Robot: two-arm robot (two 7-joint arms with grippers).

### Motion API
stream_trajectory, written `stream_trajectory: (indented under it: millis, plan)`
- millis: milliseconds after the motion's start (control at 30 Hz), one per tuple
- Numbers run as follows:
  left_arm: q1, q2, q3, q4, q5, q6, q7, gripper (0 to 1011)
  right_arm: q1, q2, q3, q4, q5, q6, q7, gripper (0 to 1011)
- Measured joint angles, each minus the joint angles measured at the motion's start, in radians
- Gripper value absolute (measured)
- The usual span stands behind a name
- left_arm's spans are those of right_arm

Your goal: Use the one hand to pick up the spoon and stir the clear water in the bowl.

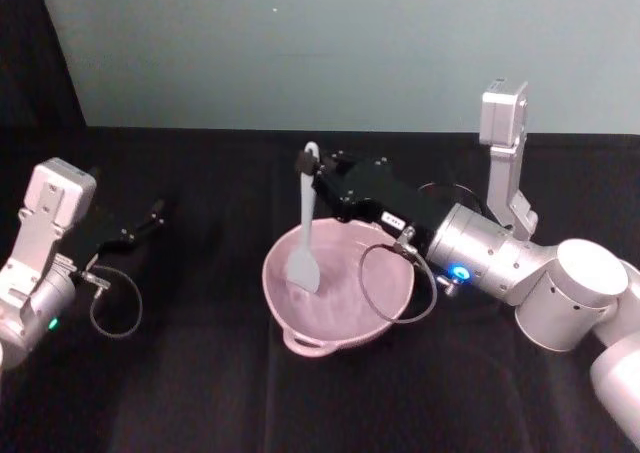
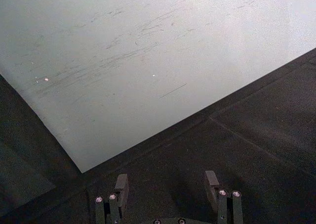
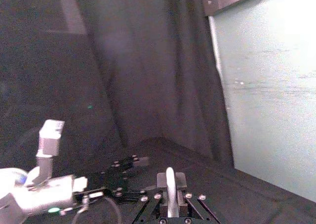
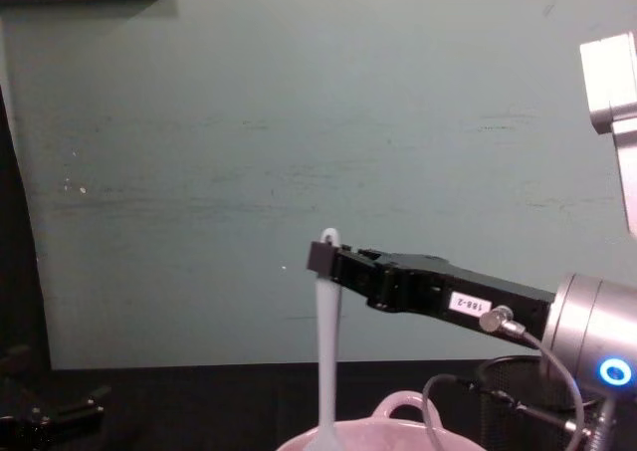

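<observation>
The right gripper (image 1: 314, 176) is seen just right of centre in the head view, reaching leftward from the silver wrist at the lower right. Its jaws are closed narrowly on the upper handle of the spoon (image 1: 304, 228), just below the small hole at the handle end. The spoon is held close to upright, and its flat head is lowered inside the bowl (image 1: 277, 283), toward the bowl's left side. Whether the head touches the bottom cannot be told. The bowl is set on the black table (image 1: 200, 383) in the lower middle of the frame, with its looped handle turned toward the bottom edge. A thin cable (image 1: 364, 278) is looped over the right part of the bowl.

In the chest view the grip is shown from the side. The right gripper (image 4: 324, 259) is found at centre, the spoon (image 4: 326, 361) is held straight down from it, and the bowl (image 4: 398, 436) is cut by the bottom edge. A black wire-mesh cup (image 4: 508, 396) is seen at the lower right, behind the wrist. In the right wrist view the spoon (image 3: 170, 184) handle is clamped at bottom centre.

The left gripper (image 1: 150, 218) is held at the left of the head view, well apart from the bowl. In the left wrist view the left gripper (image 2: 167, 182) is seen with its jaws spread wide and nothing gripped between them.
</observation>
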Motion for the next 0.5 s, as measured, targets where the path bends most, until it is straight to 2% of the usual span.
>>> stream_trajectory:
  millis: [133,233,500]
  plan:
    - [0.000,0.000,0.000,0.000,0.000,0.000,0.000,1011,0.025,-0.003,0.016,0.049,0.004,-0.007,0.000,106]
    - [0.000,0.000,0.000,0.000,0.000,0.000,0.000,1011,0.029,0.009,0.031,0.053,0.001,-0.007,-0.013,106]
    - [0.000,0.000,0.000,0.000,0.000,0.000,0.000,1011,-0.006,0.063,0.071,-0.003,-0.016,0.000,-0.053,106]
